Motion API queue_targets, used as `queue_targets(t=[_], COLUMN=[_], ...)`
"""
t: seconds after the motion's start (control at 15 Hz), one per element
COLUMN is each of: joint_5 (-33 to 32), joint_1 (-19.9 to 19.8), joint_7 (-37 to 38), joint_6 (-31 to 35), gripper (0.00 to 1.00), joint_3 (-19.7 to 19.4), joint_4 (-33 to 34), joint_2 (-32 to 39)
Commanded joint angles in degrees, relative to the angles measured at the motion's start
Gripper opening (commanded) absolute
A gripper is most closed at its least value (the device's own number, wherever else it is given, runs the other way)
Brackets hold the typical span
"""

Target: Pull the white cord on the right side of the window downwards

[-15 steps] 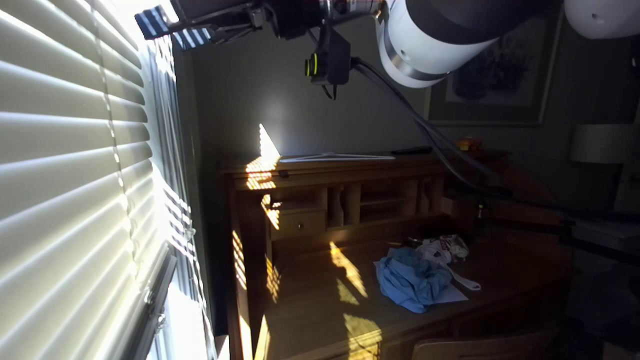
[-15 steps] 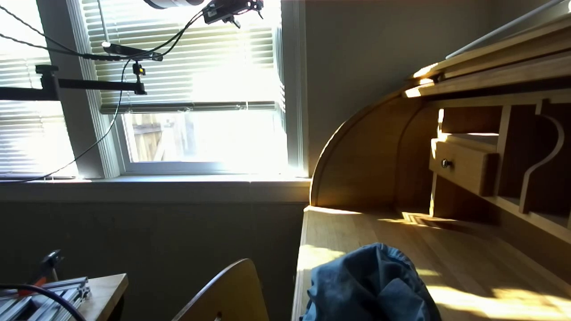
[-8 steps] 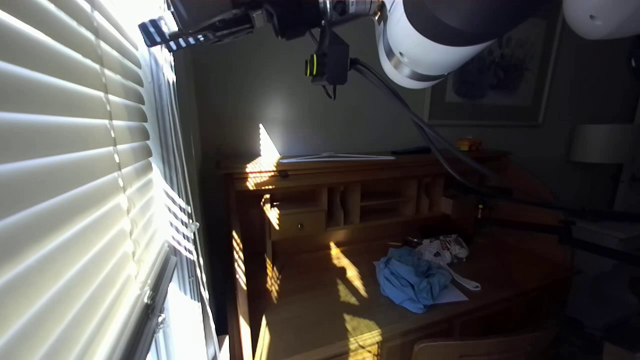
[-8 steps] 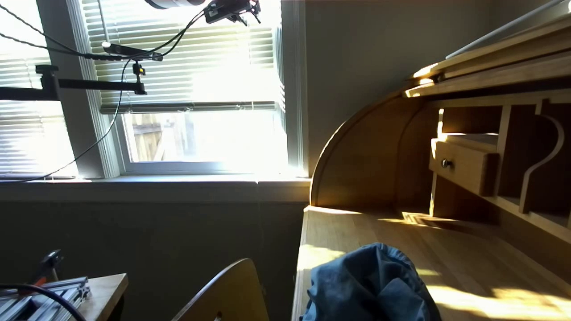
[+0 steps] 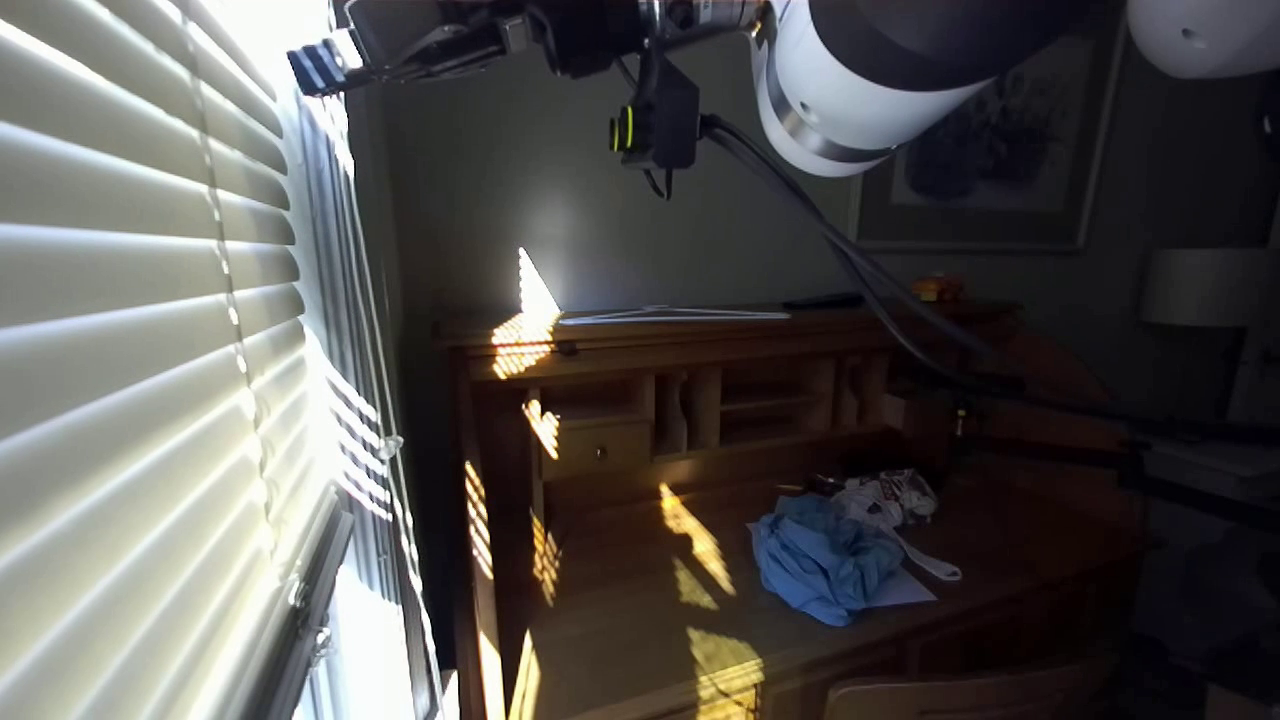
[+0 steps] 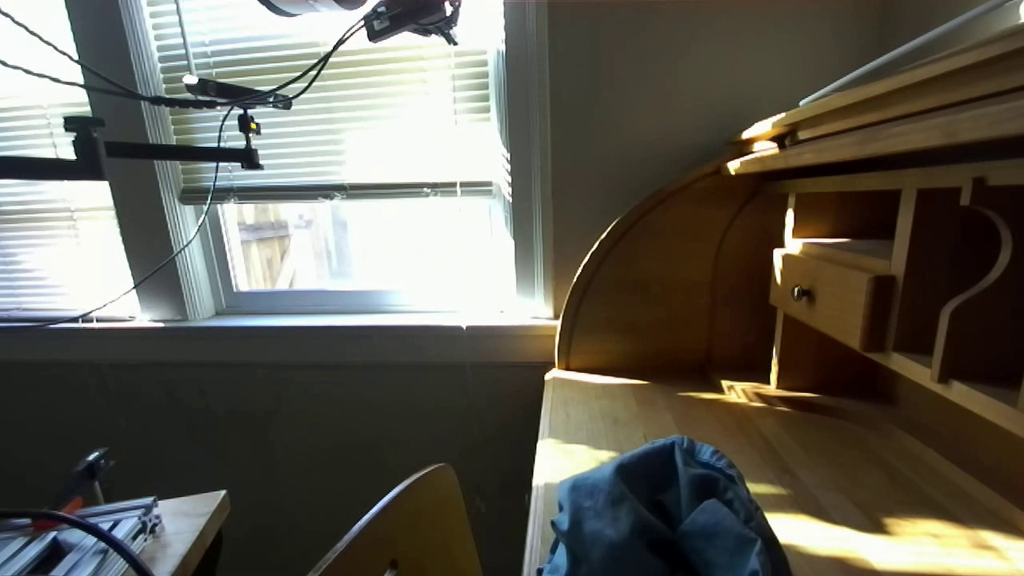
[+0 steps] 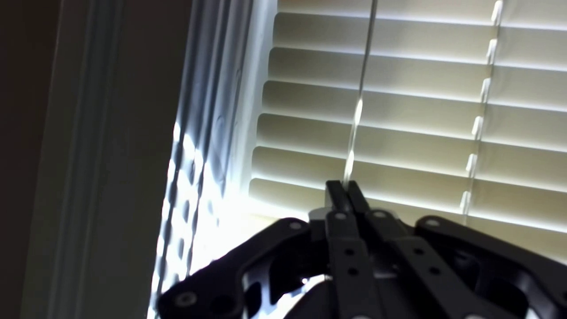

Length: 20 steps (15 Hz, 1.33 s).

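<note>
The window (image 6: 376,248) is brightly sunlit, with white slatted blinds (image 6: 320,136) lowered over its upper part. A thin white cord (image 7: 361,93) hangs in front of the slats near the window's side frame. In the wrist view it runs straight to my gripper (image 7: 345,185), whose fingertips are pressed together around it. An exterior view has the gripper (image 5: 320,72) level beside the blinds, with the cord (image 5: 402,520) hanging below it and a small clear knob (image 5: 390,447) partway down. In another exterior view the gripper (image 6: 452,36) is high, near the window's right side.
A wooden roll-top desk (image 6: 640,416) stands right of the window, with a blue cloth (image 6: 672,512) on it. A chair back (image 6: 408,528) rises beside it. A black bracket (image 6: 176,154) carrying a camera (image 6: 240,92) crosses before the blinds. Dark cables (image 5: 850,250) trail from the arm.
The gripper's fingers have come together and closed around the cord. The cord has shifted a little sideways with them, and its knob sits slightly higher. The arm itself has hardly moved.
</note>
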Motion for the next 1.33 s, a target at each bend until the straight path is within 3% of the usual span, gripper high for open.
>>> queue_targets(t=[0.0, 0.53, 1.27], joint_5=[-0.96, 3.01, 14.74], joint_1=[0.84, -0.62, -1.42], joint_7=[1.68, 1.69, 1.09], joint_6=[0.18, -1.68, 5.07], gripper=[0.01, 0.01, 0.01], joint_3=[-0.6, 0.07, 4.07], joint_4=[0.29, -6.21, -14.12], joint_2=[0.18, -0.77, 0.54])
